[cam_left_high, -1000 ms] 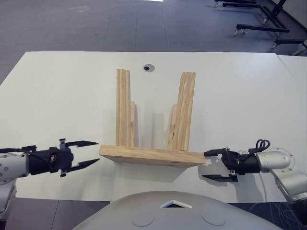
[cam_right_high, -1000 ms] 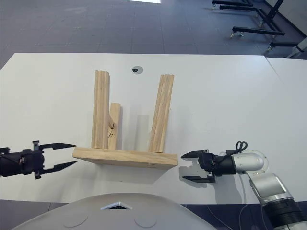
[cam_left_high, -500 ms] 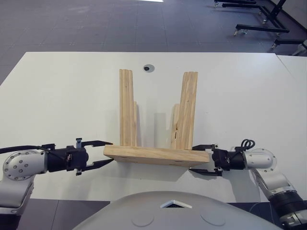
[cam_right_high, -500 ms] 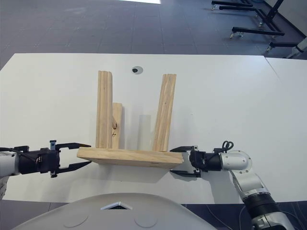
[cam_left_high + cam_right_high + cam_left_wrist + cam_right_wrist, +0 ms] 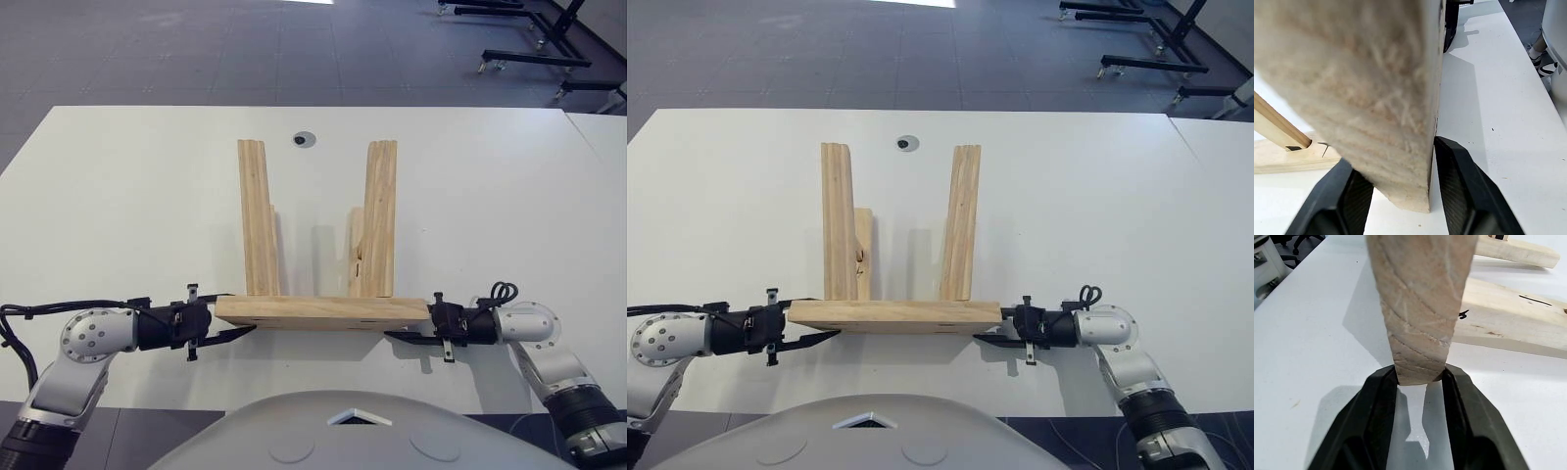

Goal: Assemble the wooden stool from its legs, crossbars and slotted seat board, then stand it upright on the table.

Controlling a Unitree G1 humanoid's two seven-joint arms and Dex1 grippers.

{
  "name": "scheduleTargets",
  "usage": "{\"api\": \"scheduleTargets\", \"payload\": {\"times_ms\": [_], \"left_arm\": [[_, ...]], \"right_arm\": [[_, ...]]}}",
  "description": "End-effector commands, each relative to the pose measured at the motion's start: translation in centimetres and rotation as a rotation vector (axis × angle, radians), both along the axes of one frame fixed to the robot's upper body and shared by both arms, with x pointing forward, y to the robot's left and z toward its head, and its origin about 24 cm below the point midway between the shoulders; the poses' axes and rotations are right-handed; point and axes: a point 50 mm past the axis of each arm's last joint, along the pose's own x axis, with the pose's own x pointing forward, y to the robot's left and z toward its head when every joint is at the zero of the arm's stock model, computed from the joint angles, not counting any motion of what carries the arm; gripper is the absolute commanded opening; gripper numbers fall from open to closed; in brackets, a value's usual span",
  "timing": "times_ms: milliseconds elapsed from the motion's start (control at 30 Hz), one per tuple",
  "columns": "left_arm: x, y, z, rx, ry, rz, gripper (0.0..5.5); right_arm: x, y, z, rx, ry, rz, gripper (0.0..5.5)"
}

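Your left gripper (image 5: 225, 315) is closed on the left end of the seat board (image 5: 321, 311), and the left wrist view shows both pads (image 5: 1454, 171) against the wood. Your right gripper (image 5: 411, 320) clamps the opposite end, with its fingers (image 5: 1378, 411) pressed to either face. The board stands on edge near the front of the table (image 5: 118, 196), spanning the two grippers. The left leg (image 5: 258, 217) and right leg (image 5: 381, 217) extend from it away from you. A shorter wooden piece (image 5: 863, 250) lies just beside the left leg's inner side. A round grommet (image 5: 305, 139) sits in the tabletop beyond the legs.
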Motion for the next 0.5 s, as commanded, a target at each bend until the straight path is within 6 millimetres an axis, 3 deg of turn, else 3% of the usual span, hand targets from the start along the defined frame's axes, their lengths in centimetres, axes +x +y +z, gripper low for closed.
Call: {"api": "scheduleTargets", "payload": {"times_ms": [33,167,267,500], "left_arm": [[0.3,0.5,-0.2,0.04,0.018,0.007,1.71],[1.3,0.6,1.3,-0.027,0.025,0.035,1.64],[1.9,0.9,4.0,-0.184,0.179,0.116,1.63],[2.3,0.9,9.1,-0.419,0.462,0.197,1.63]], "right_arm": [[-0.4,0.6,-0.5,0.001,0.02,0.014,1.32],[-0.5,1.3,-0.4,0.068,0.029,0.012,1.32],[-0.4,2.0,-0.6,0.116,0.086,0.077,1.32],[-2.2,2.5,-2.0,0.22,0.617,0.228,1.32]]}}
